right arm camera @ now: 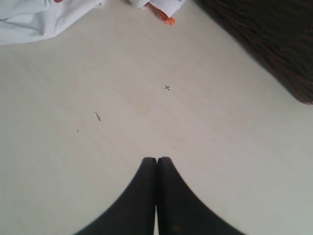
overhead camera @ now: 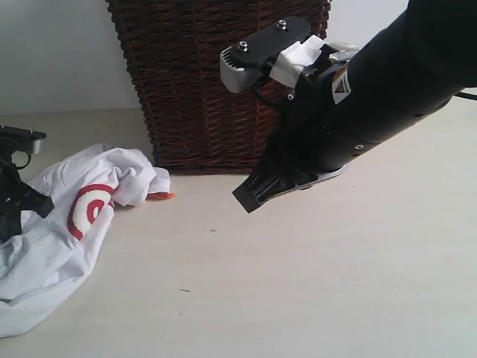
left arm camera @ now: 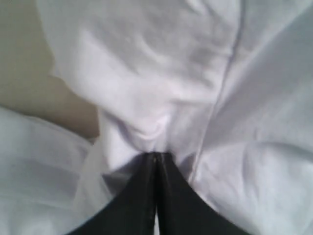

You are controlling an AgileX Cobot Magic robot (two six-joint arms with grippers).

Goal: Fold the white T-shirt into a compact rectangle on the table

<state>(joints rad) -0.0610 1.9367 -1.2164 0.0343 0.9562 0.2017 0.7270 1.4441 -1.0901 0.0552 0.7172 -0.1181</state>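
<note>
Pale beige tabletop (overhead camera: pixel 298 298), white T-shirt (overhead camera: pixel 52 246) crumpled left of dark wicker basket (overhead camera: pixel 194 89), left pincer (left arm camera: pixel 155 155) pinched shut on its cloth, right pincer (right arm camera: pixel 156 159) closed and empty, in front of the basket

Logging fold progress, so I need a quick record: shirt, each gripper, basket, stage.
shirt: crumpled, unfolded, on the left of the table
left gripper: shut, shirt fabric puckered at its tips, seemingly pinched
right gripper: shut, empty, above bare table
basket: at the back, shirt near its base
stage: no fold made yet
</note>
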